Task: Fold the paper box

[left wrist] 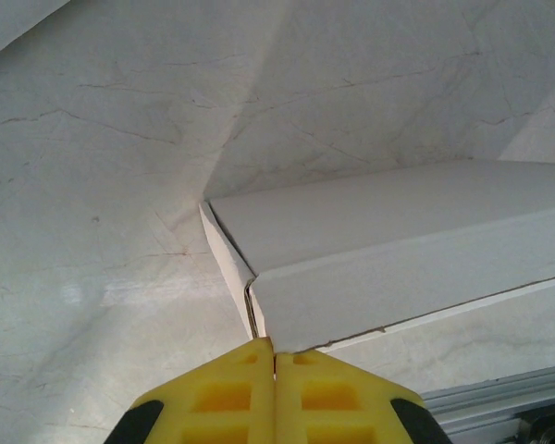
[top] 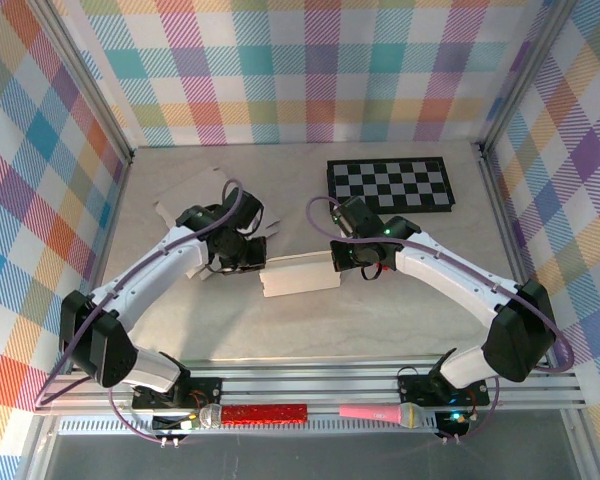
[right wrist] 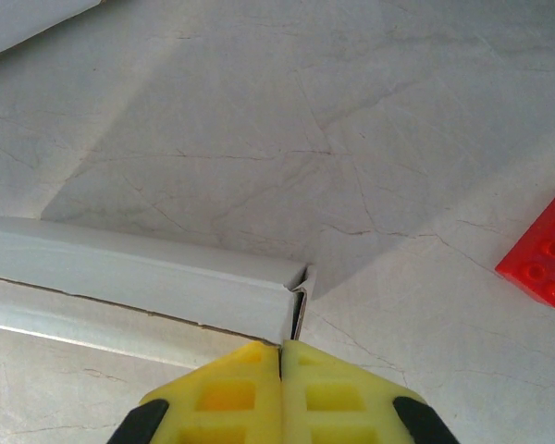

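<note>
The left gripper (left wrist: 275, 350), fingers pressed together, had its tip at the left end of the paper box (top: 300, 276), which lay in the middle of the table (top: 400, 315). The right gripper (right wrist: 280, 350), fingers together too, met the right end. I think both should push softly and evenly, so the box stays straight.

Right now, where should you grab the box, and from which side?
Probably by its short ends, coming in from the left and the right. The box lies flat, long and low, so its thin end flaps are the easiest edges to pinch. The left gripper and right gripper sit there, shut.
</note>
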Controlling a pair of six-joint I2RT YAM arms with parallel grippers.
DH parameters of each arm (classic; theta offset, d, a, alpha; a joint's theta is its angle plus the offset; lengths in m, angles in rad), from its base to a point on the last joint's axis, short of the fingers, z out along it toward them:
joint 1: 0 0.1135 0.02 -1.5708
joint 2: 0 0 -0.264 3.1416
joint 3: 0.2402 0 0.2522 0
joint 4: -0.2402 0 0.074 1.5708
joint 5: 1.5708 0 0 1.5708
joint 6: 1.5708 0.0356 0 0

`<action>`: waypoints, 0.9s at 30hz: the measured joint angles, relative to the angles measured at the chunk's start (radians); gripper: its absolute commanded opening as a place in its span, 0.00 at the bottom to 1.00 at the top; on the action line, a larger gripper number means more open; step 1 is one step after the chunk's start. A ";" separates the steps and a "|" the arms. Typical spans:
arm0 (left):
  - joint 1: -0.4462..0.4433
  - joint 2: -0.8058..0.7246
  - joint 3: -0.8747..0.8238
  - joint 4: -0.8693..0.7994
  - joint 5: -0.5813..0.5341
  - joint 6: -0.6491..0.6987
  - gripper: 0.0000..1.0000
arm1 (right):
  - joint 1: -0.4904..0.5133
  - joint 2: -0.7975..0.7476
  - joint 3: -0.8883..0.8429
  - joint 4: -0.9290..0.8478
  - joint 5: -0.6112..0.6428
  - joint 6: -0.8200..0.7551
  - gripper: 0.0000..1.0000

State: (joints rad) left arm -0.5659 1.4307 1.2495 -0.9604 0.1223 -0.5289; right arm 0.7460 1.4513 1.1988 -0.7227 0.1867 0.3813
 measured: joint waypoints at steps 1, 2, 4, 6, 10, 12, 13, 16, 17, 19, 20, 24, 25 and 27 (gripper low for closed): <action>0.000 -0.005 -0.010 0.008 0.000 0.005 0.00 | 0.000 0.000 0.000 0.002 0.000 0.000 0.00; 0.000 -0.010 -0.021 0.019 -0.001 0.011 0.00 | 0.000 0.000 -0.002 0.006 0.000 0.000 0.00; 0.000 -0.020 -0.041 0.037 -0.003 0.022 0.00 | 0.000 0.000 -0.011 0.018 0.000 0.000 0.00; 0.000 -0.031 -0.065 0.053 -0.003 0.028 0.00 | 0.000 0.000 -0.023 0.033 0.000 0.000 0.00; -0.001 -0.047 -0.093 0.077 -0.003 0.032 0.00 | 0.002 0.000 -0.037 0.051 0.000 0.000 0.00; -0.001 -0.053 -0.099 0.082 -0.003 0.032 0.00 | 0.002 -0.002 -0.042 0.054 -0.001 0.001 0.00; -0.001 -0.055 -0.101 0.082 -0.003 0.032 0.00 | 0.002 -0.003 -0.042 0.053 -0.004 0.004 0.00; -0.001 -0.060 -0.106 0.084 -0.003 0.032 0.00 | 0.002 -0.006 -0.042 0.048 -0.012 0.025 0.16; -0.001 -0.061 -0.107 0.084 -0.004 0.032 0.00 | 0.002 -0.008 -0.042 0.042 -0.019 0.039 0.26; -0.002 -0.063 -0.109 0.084 -0.005 0.032 0.00 | 0.003 -0.018 -0.042 0.017 -0.042 0.076 0.43; -0.002 -0.063 -0.109 0.084 -0.005 0.032 0.00 | 0.005 -0.028 -0.042 0.003 -0.051 0.107 0.51; -0.003 -0.065 -0.110 0.084 -0.011 0.032 0.00 | -0.003 -0.109 -0.042 -0.027 -0.090 0.245 0.72; -0.003 -0.065 -0.110 0.083 -0.011 0.032 0.00 | -0.010 -0.137 -0.042 -0.026 -0.105 0.298 0.74; -0.003 -0.065 -0.110 0.083 -0.011 0.032 0.00 | -0.037 -0.186 -0.052 -0.003 -0.140 0.412 0.76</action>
State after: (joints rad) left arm -0.5690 1.3655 1.1397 -0.8776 0.1116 -0.4973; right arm 0.7090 1.2652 1.1469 -0.7258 0.0463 0.7929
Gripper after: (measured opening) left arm 0.044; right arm 0.744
